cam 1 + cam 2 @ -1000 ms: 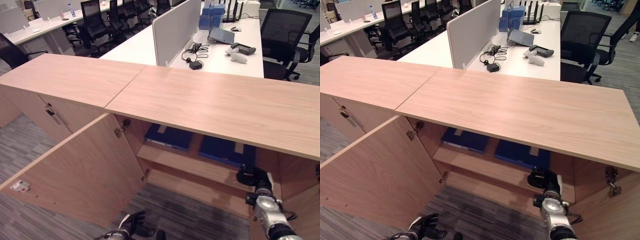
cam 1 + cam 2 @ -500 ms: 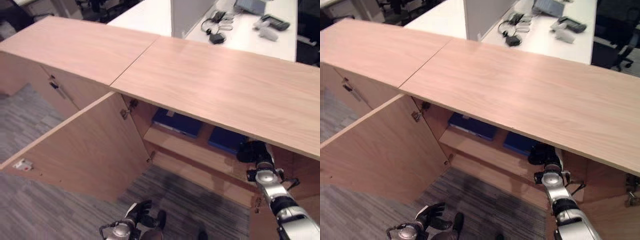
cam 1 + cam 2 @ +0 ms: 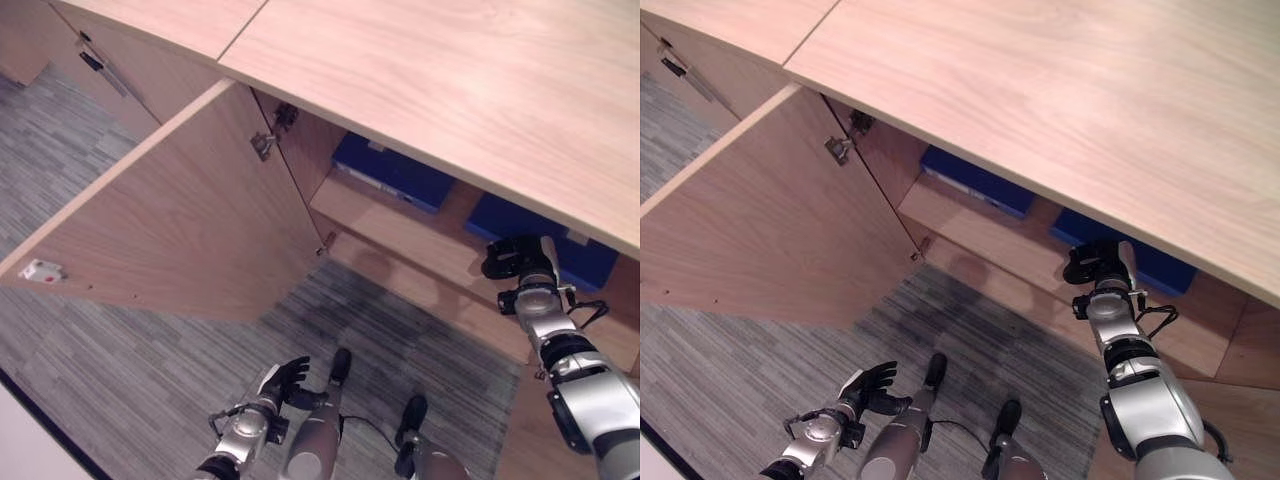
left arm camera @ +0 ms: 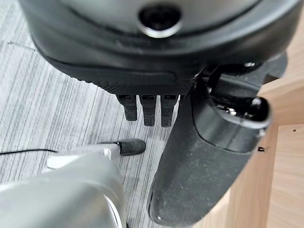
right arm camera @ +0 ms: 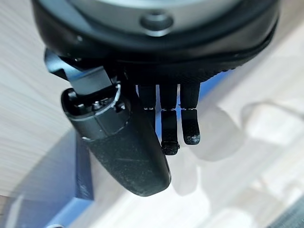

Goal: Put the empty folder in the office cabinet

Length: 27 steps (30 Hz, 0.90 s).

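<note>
Left eye view: office cabinet [image 3: 420, 90] stands with its door [image 3: 190, 220] swung wide; two blue folders lie flat on the inner shelf [image 3: 400, 225].
Task's thing: right blue folder [image 3: 545, 240] rests on the shelf just beyond the right hand; left blue folder [image 3: 395, 170] lies further along the shelf, well apart from either hand.
Right hand: right hand [image 3: 515, 258] is held at the shelf's front edge, just before the right folder; in its wrist view the fingers [image 5: 171, 126] are closed with nothing between them and the thumb, so empty.
Left hand: left hand [image 3: 285, 378] hangs low over the carpet [image 3: 120, 350], fingers relaxed, empty.
Key relation: folder lies straight ahead of the right hand, deeper in; which way its long axis runs I cannot tell. Right hand is by far the nearer.
Judgement: folder looks already placed; closing the door would fall to the left hand.
</note>
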{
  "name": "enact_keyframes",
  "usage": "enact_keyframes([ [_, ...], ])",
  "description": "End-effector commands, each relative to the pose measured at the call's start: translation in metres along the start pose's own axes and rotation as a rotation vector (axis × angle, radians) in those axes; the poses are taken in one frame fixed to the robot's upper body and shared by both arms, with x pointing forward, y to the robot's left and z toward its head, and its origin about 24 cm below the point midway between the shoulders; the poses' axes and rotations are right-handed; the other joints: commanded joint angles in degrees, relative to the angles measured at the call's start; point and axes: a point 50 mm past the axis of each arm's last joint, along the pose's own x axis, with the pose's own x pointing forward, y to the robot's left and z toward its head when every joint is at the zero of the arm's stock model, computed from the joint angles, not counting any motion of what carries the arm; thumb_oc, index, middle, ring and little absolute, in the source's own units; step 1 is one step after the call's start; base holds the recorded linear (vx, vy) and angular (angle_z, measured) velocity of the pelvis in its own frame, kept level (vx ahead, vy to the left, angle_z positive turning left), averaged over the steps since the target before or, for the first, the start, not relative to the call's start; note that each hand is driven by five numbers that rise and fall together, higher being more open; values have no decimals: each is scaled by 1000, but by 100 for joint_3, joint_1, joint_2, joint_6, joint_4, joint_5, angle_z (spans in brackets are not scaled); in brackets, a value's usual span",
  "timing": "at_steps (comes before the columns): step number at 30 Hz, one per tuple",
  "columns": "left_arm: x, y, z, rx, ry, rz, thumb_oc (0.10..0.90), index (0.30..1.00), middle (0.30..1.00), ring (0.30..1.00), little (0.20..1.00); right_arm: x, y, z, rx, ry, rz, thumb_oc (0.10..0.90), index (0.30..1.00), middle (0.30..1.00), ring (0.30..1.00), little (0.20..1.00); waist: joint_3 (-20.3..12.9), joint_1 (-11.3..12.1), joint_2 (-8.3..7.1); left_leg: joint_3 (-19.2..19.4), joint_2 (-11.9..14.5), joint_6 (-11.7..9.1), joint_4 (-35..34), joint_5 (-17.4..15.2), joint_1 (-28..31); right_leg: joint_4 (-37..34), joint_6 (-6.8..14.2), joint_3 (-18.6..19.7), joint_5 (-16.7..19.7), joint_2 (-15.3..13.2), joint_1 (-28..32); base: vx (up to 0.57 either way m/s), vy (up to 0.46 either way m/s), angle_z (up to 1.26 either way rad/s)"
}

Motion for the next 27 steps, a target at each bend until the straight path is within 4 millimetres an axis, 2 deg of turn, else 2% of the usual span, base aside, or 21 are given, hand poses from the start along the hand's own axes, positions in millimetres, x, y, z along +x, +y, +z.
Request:
enact_keyframes([
  [1, 7, 13, 28, -13, -111, 42, 800, 900, 900, 900, 900, 12, -38, 40, 15, -141, -134, 400, 300, 300, 300, 300, -87, 62, -242, 195, -74, -65, -56, -591, 482, 250, 261, 578, 72, -366, -211, -37, -19, 2],
  [2, 6, 13, 29, -11, -117, 45, 800, 900, 900, 900, 900, 14, -42, 40, 44, -115, -165, 400, 300, 300, 300, 300, 36, 115, -149, 173, -64, -63, -42, -551, 348, 393, 252, 574, 30, -395, -407, -33, -12, -1],
  [3, 6, 13, 29, -11, -117, 45, 800, 900, 900, 900, 900, 14, -43, 40, 44, -115, -165, 400, 300, 300, 300, 300, 31, 115, -151, 173, -64, -63, -41, -550, 340, 403, 252, 575, 26, -397, -420, -51, -15, 3],
  [4, -19, 29, -19, -24, -21, 36, 800, 900, 900, 900, 900, 15, -66, 32, 53, -101, -214, 400, 300, 300, 300, 300, 51, 234, -70, 146, -82, -54, -32, -532, 287, 439, 251, 547, 8, -416, -455, 0, 0, 0],
  [5, -30, 42, -26, -25, -22, 65, 800, 900, 900, 900, 900, 14, -78, 29, 42, -102, -244, 400, 300, 300, 300, 300, 82, 301, 19, 106, -100, -51, -26, -509, 257, 478, 264, 514, 7, -433, -488, 0, 0, 0],
  [6, -30, 42, -26, -25, -21, 66, 800, 900, 900, 900, 900, 14, -77, 29, 42, -102, -243, 400, 300, 300, 300, 300, 89, 299, 11, 110, -102, -55, -17, -538, 276, 504, 261, 519, -33, -438, -478, 0, 0, 0],
  [7, -26, 42, -7, -29, -95, 37, 800, 900, 900, 900, 900, 15, -82, 30, 53, -91, -276, 400, 300, 300, 300, 300, 144, 359, 128, 56, -129, -61, -5, -510, 206, 603, 268, 457, -62, -479, -577, -15, -10, 4],
  [8, -26, 42, -7, -29, -96, 37, 800, 900, 900, 900, 900, 15, -83, 30, 53, -92, -277, 400, 300, 300, 300, 300, 146, 358, 129, 55, -130, -61, -4, -510, 203, 608, 268, 456, -65, -481, -581, -55, 6, 18],
  [9, -41, 51, -30, 13, -35, 35, 800, 900, 900, 900, 900, 15, -108, 24, 66, -67, -335, 400, 300, 300, 300, 300, 203, 452, 256, 4, -163, -63, -16, -478, 126, 700, 265, 422, -110, -498, -714, -30, 10, 26],
  [13, -32, 40, -14, 45, -84, 3, 800, 900, 900, 900, 900, 15, -118, 28, 73, -74, -371, 400, 300, 300, 300, 300, 231, 467, 301, 4, -194, -72, -31, -479, 55, 743, 264, 425, -132, -517, -824, -9, 3, 16],
  [17, -33, 34, -7, 34, -126, -26, 800, 900, 900, 900, 900, 14, -143, 33, 89, -82, -444, 400, 300, 300, 300, 300, 252, 466, 381, -22, -228, -87, -56, -478, 16, 767, 279, 405, -152, -543, -899, 1, 4, 7],
  [18, -32, 34, -6, 34, -126, -26, 800, 900, 900, 900, 900, 14, -143, 33, 89, -82, -444, 400, 300, 300, 300, 300, 251, 466, 383, -22, -228, -87, -56, -478, 15, 767, 278, 404, -151, -543, -900, 0, 14, 4],
  [21, -32, 31, -4, 20, -135, -59, 800, 900, 900, 900, 900, 11, -175, 48, 96, -111, -525, 400, 300, 300, 300, 300, 228, 435, 408, -12, -278, -103, -56, -496, -16, 746, 280, 401, -135, -551, -949, 4, 14, 2],
  [22, -32, 31, -4, 20, -136, -59, 800, 900, 900, 900, 900, 11, -175, 49, 96, -112, -525, 400, 300, 300, 300, 300, 231, 433, 412, -12, -277, -103, -56, -496, -16, 745, 280, 402, -135, -551, -950, 0, 0, 0],
  [27, -34, 33, -8, 15, -124, -63, 800, 900, 900, 900, 900, 4, -208, 79, 89, -199, -603, 400, 300, 300, 300, 300, 170, 401, 361, -27, -291, -112, -56, -523, 10, 728, 279, 412, -135, -544, -926, 2, 1, -1],
])
